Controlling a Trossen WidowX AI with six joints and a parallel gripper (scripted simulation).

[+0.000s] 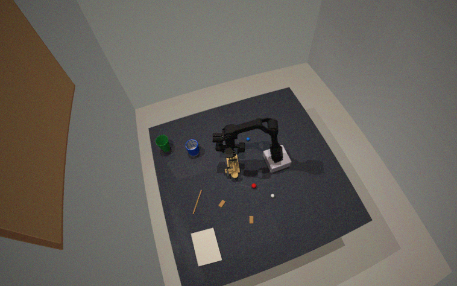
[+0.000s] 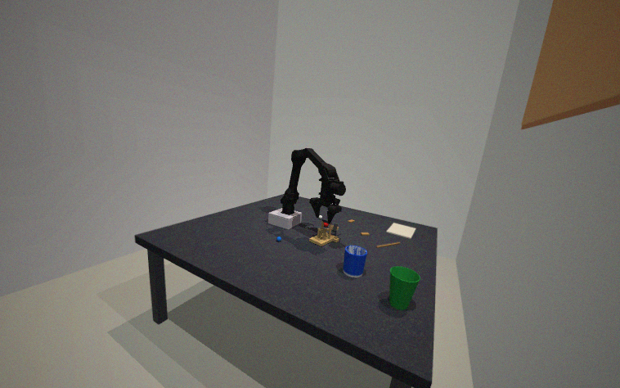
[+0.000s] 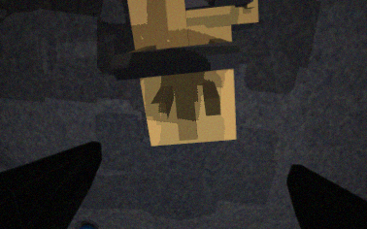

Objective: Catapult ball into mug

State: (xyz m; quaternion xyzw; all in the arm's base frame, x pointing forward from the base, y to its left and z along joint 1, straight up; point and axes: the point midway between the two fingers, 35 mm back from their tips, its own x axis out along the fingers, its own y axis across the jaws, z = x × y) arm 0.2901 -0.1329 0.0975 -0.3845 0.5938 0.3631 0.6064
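The tan catapult (image 1: 233, 171) (image 2: 320, 240) (image 3: 228, 109) stands on the dark table. A dark bar crosses over it in the wrist view. I make out no ball on it. My gripper (image 2: 325, 219) (image 3: 195, 162) is open and empty, just above the catapult, with its fingers spread wider than the tan base. The blue mug (image 1: 192, 148) (image 2: 353, 262) stands upright left of the catapult in the top view. A red ball (image 1: 254, 185) (image 2: 325, 224), a white ball (image 1: 272, 195) (image 2: 321, 216) and a small blue ball (image 1: 248, 139) (image 2: 278, 238) lie on the table.
A green cup (image 1: 163, 143) (image 2: 402, 289) stands beyond the mug. A thin stick (image 1: 197, 201) (image 2: 388, 244), two small orange-brown blocks and a cream sheet (image 1: 206, 247) (image 2: 401, 230) lie on the table. The arm stands on a white base (image 1: 280, 165) (image 2: 280, 220).
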